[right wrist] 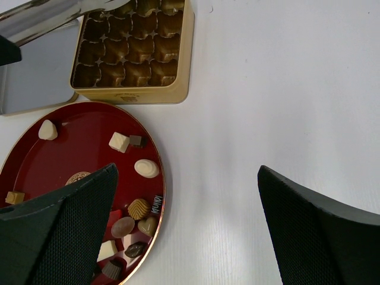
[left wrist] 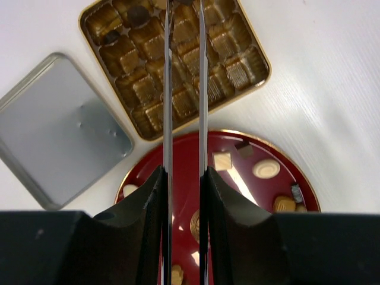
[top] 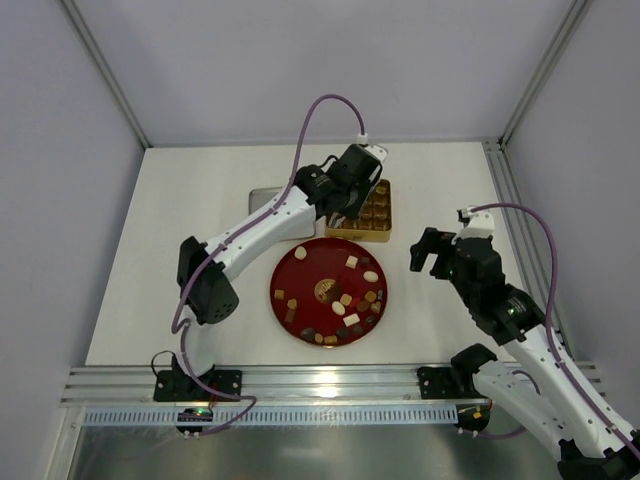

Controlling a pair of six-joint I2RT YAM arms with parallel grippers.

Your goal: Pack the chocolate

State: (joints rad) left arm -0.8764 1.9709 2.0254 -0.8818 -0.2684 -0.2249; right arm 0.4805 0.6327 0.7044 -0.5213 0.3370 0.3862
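Several chocolates point(top: 352, 262) lie on the round red plate point(top: 300, 275), mostly on its near right side; they also show in the right wrist view point(right wrist: 146, 168) and the left wrist view point(left wrist: 266, 169). The square gold tin point(top: 375, 215) sits just behind the plate. In the left wrist view two of its far-left cells hold dark chocolates point(left wrist: 138, 15); more chocolates show at the picture's top edge, and the other visible cells point(left wrist: 237, 68) are bare. My left gripper point(top: 347, 212) is shut on long metal tongs point(left wrist: 168, 89), whose blades reach over the tin with a narrow gap; their tips are cut off by the frame. My right gripper point(top: 430, 250) is open and empty, right of the plate point(right wrist: 187, 169).
The tin's silver lid point(top: 265, 200) lies flat on the white table left of the tin, behind the plate; it also shows in the left wrist view point(left wrist: 53, 130). Grey walls and metal frame posts enclose the table.
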